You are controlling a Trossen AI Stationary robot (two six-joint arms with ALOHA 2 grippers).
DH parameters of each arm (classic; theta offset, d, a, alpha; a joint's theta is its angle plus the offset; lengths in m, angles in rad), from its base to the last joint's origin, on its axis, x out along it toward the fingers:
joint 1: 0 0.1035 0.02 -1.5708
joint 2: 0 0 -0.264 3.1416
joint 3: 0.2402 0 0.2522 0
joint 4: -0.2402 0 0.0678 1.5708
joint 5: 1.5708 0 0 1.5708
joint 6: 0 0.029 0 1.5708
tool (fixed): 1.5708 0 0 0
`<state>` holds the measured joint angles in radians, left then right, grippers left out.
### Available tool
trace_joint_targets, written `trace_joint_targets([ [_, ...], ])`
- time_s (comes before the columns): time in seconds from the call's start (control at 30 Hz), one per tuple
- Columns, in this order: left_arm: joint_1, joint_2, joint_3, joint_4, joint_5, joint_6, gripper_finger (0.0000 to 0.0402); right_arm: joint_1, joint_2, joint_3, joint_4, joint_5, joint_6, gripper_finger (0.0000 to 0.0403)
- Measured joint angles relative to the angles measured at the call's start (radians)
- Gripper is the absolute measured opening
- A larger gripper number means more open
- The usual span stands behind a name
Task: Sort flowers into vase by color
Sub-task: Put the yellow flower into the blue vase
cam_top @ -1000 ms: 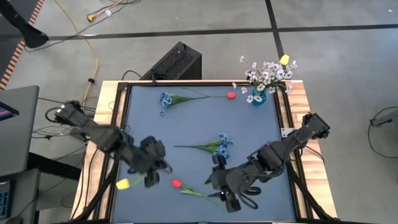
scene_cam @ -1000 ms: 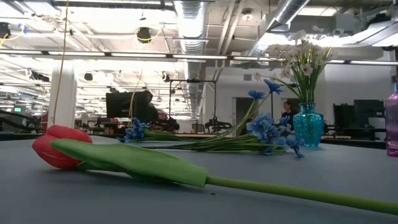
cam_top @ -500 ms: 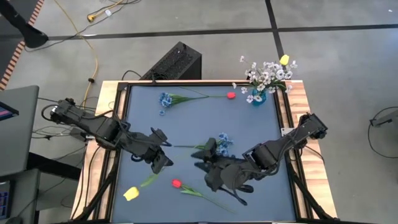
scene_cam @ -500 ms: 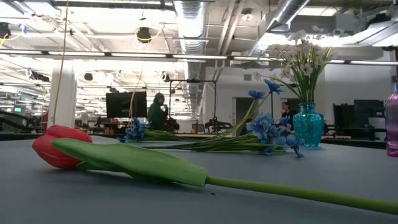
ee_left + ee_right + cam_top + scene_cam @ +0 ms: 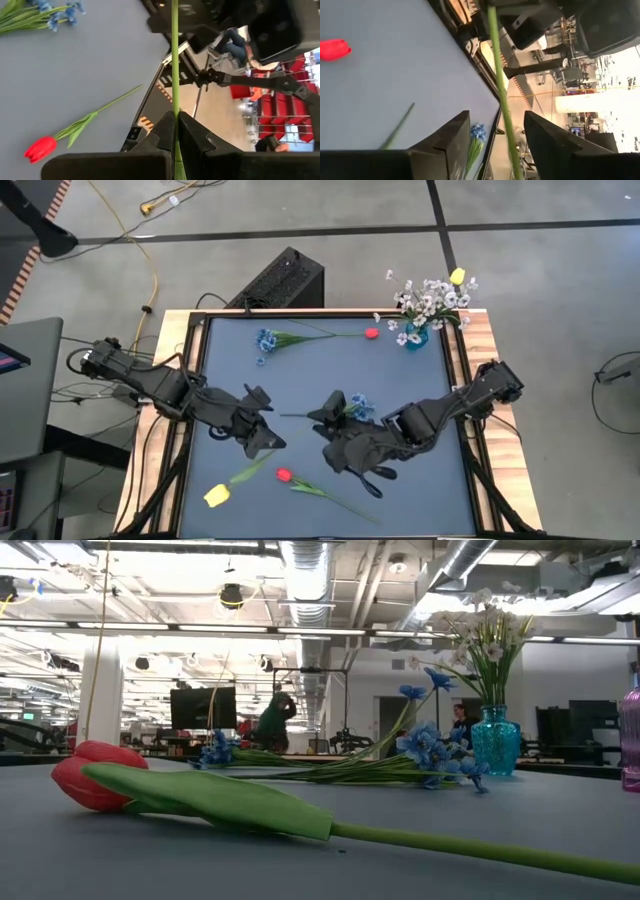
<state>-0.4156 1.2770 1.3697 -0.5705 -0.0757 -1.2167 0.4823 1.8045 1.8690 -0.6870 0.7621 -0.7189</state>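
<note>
**Q:** What fills the high view?

**A:** The table (image 5: 400, 370), a grey-blue mat in a wooden frame, with both arms reaching towards its middle. At its far right corner is a teal vase (image 5: 495, 745) of white flowers (image 5: 430, 298).

**Q:** And the grippers?

**A:** The left gripper (image 5: 176, 117), left of centre, has its fingers pinched tight on the thin green stem of the yellow flower (image 5: 215, 495), whose bud lies towards the near left corner. The right gripper (image 5: 495, 125) is at mid-table, by a blue flower (image 5: 358, 408). Its fingers stand apart with a green stem (image 5: 501, 100) running between them, touching neither. Its flower cannot be told.

**Q:** The remaining flowers?

**A:** A red flower (image 5: 95, 775) lies near the front edge. Another blue flower (image 5: 266, 340) and a red bud (image 5: 371, 333) lie near the far edge.
</note>
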Motion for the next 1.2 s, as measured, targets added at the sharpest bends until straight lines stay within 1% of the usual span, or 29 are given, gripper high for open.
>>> trace_joint_targets([
  [0.1, 0.002, 0.0, 0.0, 0.002, 0.005, 0.005, 0.0, -0.001, 0.0, 0.0, -0.01, 0.003, 0.0, 0.0186],
  [0.37, 0.002, 0.0, 0.0, -0.017, 0.009, 0.009, 0.0, 0.005, 0.0, 0.0, -0.01, 0.008, -0.075, 0.0071],
  [0.5, 0.001, 0.0, 0.0, -0.016, 0.008, 0.025, 0.0, 0.01, 0.0, 0.0, -0.013, 0.003, -0.076, 0.0028],
  [0.6, 0.002, 0.0, 0.0, -0.016, 0.007, 0.076, 0.0001, 0.016, 0.0, 0.0, -0.026, 0.0, -0.072, 0.0027],
  [0.67, 0.002, 0.001, 0.0, -0.014, 0.007, 0.138, 0.0008, 0.016, 0.0, 0.0, -0.03, -0.001, -0.027, 0.0027],
  [0.73, 0.001, 0.001, 0.0, 0.001, 0.004, 0.221, 0.0022, 0.016, 0.0, 0.0, -0.051, -0.012, 0.047, 0.0027],
  [0.83, 0.002, -0.003, 0.0, 0.016, -0.009, 0.292, 0.0055, 0.016, 0.0, 0.0, -0.108, -0.072, 0.152, 0.0027],
  [0.97, 0.006, -0.024, 0.0, 0.036, -0.077, 0.395, 0.0108, 0.017, 0.001, 0.0, -0.173, -0.199, 0.297, 0.0027],
  [1.07, 0.025, -0.054, 0.0, 0.047, -0.106, 0.496, 0.0142, 0.017, 0.0, 0.0, -0.176, -0.305, 0.421, 0.0027],
  [1.13, 0.038, -0.08, 0.0, 0.047, -0.14, 0.549, 0.0156, 0.02, -0.007, 0.0, -0.166, -0.378, 0.48, 0.0027],
  [1.2, 0.04, -0.111, 0.0, 0.049, -0.211, 0.632, 0.0162, 0.022, -0.025, -0.002, -0.143, -0.44, 0.511, 0.0027],
])
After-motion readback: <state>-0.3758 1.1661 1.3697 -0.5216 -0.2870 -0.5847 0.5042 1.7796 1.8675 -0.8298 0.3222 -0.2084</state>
